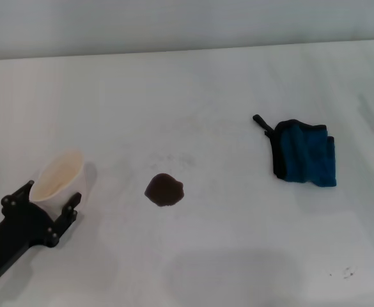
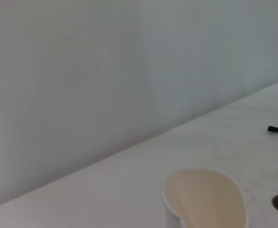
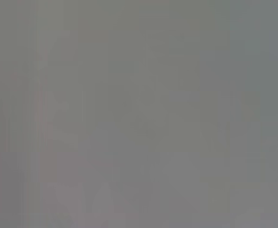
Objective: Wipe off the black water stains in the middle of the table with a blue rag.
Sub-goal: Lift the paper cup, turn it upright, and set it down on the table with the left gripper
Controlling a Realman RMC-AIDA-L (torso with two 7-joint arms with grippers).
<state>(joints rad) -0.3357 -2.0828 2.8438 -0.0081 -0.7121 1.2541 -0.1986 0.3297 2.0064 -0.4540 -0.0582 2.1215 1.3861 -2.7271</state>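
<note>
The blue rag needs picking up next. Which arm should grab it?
Probably the right. The blue rag lies on the robot's right side, and the left tool already holds the paper cup. The right arm is out of view.

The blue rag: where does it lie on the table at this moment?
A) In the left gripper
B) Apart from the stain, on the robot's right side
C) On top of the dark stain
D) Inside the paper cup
B: in the head view the blue rag lies alone on the table, clear of the black water stain, while the left gripper holds only the paper cup.
</note>
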